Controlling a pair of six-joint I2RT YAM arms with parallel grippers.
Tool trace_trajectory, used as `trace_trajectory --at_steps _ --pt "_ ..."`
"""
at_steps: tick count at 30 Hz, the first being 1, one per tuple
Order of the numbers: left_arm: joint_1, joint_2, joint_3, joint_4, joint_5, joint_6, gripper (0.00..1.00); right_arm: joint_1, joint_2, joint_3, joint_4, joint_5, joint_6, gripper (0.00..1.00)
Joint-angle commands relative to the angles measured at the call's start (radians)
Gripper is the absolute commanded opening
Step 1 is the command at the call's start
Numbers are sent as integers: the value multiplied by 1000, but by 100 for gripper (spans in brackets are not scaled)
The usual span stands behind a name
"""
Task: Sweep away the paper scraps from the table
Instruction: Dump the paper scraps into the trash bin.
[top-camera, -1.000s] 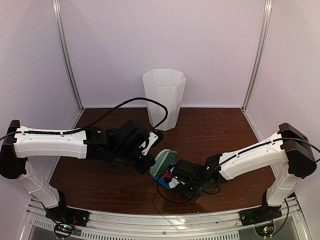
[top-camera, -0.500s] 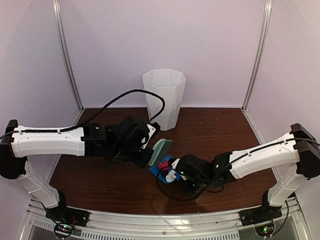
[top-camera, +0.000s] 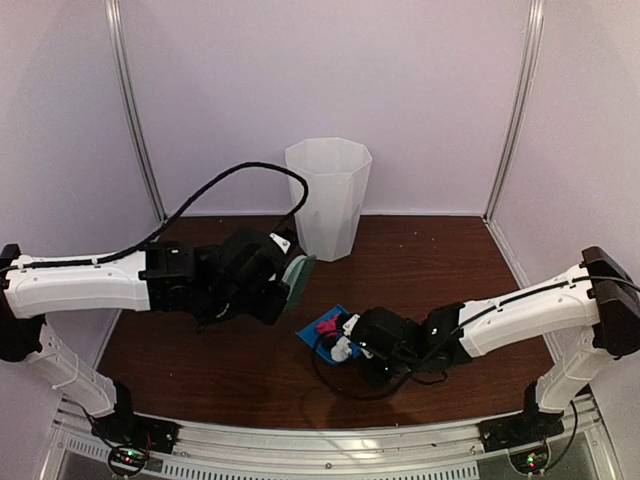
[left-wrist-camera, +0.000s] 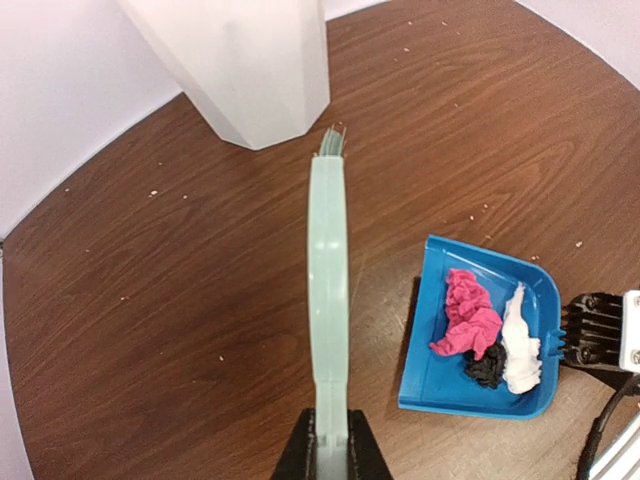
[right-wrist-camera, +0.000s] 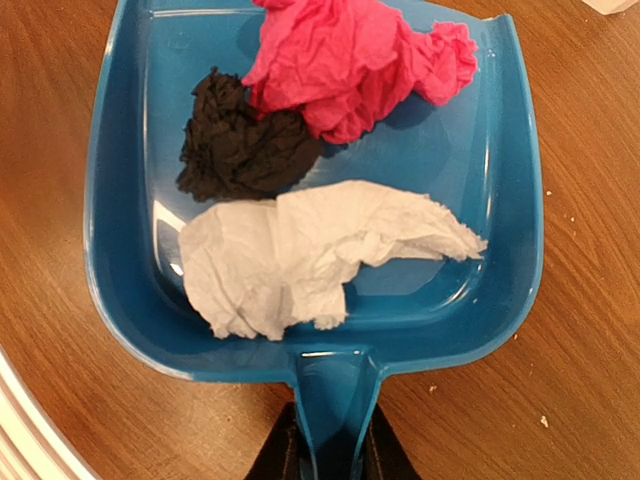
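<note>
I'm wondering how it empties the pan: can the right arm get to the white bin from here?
Probably yes. Only bare table lies between the dustpan and the bin; the brush sits just left of that path, so clearance looks tight.

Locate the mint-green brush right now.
Top view, left of centre: the mint-green brush is clamped in the left hand, bristle end pointing at the white bin, with the blue dustpan just to its right in the left wrist view.
</note>
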Motion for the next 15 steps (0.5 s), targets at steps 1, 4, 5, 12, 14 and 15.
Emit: trace_trajectory --at_steps 1,4,5,12,14,15 --pt "-3 -73 -35 -31 -105 -71 0 -3 -18 46 -28 43 7 0" --pt "-3 -123 -78 -79 -141 -125 0 -3 -24 68 -53 56 13 0" --pt "-3 -144 -97 -89 -149 -142 0 -3 -26 75 -59 60 14 0" --pt "-2 -271 -235 -133 -170 -232 0 -9 -32 159 -141 74 16 0" --pt "0 -295 -263 -148 -179 -259 0 -12 -30 195 -169 78 14 0" --pt "0 -307 -276 -151 -185 -268 0 -16 -27 215 -182 78 13 0"
